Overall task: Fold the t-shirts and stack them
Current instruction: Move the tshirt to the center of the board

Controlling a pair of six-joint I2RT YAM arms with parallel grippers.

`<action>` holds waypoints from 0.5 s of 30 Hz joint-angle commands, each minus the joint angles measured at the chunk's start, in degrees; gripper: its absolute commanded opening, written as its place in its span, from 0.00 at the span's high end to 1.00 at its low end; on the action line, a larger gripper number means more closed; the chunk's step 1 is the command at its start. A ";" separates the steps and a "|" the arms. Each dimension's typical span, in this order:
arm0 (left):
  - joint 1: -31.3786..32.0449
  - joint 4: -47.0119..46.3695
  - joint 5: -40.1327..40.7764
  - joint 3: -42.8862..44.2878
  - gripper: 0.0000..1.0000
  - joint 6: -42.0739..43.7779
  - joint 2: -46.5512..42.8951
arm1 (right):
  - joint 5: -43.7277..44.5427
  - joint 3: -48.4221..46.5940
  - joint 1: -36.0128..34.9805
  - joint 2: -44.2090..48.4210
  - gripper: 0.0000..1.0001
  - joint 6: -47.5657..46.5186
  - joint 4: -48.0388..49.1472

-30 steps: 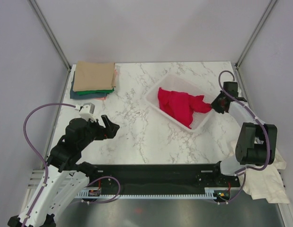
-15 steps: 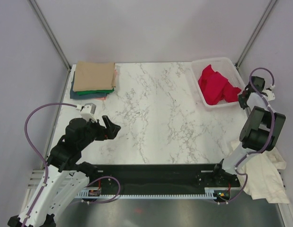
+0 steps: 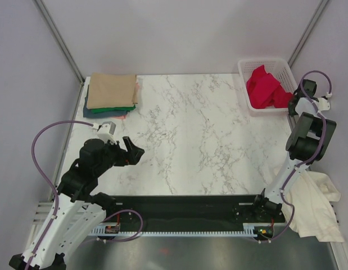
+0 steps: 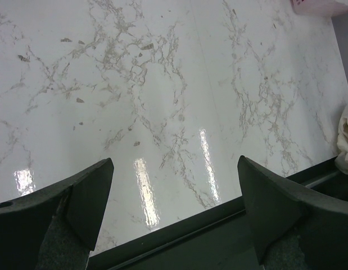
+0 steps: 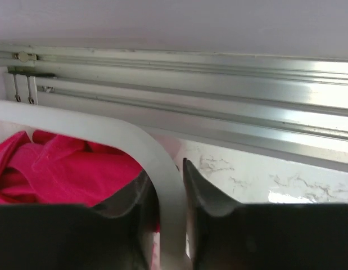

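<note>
Marble bench (image 3: 190, 124) freed for folding: your right end effector (image 5: 165, 169), clamped on the mesh basket (image 3: 267, 61) rim, hauled the red t-shirt (image 3: 263, 87) upper right; left end effector (image 4: 175, 163) apart.

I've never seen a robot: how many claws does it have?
2: the left claw hangs open above the table; the right claw grips the basket rim, far right.

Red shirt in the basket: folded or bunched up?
Bunched up. The red t-shirt lies crumpled in uneven heaps inside the white basket, whose rim the right gripper pinches.
</note>
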State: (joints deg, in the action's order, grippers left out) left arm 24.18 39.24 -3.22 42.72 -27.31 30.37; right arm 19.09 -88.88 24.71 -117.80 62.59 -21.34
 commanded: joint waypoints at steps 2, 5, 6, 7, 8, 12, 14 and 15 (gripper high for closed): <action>-0.19 -2.07 -0.47 -0.44 0.02 2.17 0.30 | 0.42 -5.42 0.34 -2.97 0.54 0.19 5.96; -0.19 -1.98 -0.55 -0.44 0.02 2.17 0.22 | 0.42 -3.25 0.43 0.89 0.18 -2.37 4.91; -0.10 -2.07 -0.56 -0.44 0.02 2.17 0.22 | 0.51 -2.01 0.43 2.38 0.14 -3.17 5.08; -0.19 -2.07 -0.56 -0.36 0.02 2.17 0.22 | 0.42 -0.95 0.43 3.88 0.09 -4.13 5.17; -0.19 -2.07 -0.73 -0.36 0.01 2.26 0.13 | 0.59 0.88 0.43 6.85 0.07 -5.45 5.00; -0.19 -2.15 -1.08 -0.36 0.02 2.26 -0.13 | 1.38 5.73 0.51 15.56 0.02 -11.85 2.28; -0.10 -2.15 -1.26 -0.36 0.02 2.26 -0.31 | 2.17 8.79 0.43 21.27 0.02 -13.62 1.22; -0.19 -2.15 -1.35 -0.36 0.01 2.35 -0.31 | 3.05 9.68 0.43 23.21 0.02 -15.29 -0.09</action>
State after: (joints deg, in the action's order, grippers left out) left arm 24.18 39.05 -3.49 42.72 -27.29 30.35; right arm 19.07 -81.10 24.64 -104.09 53.49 -20.71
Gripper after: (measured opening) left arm 0.988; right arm 0.980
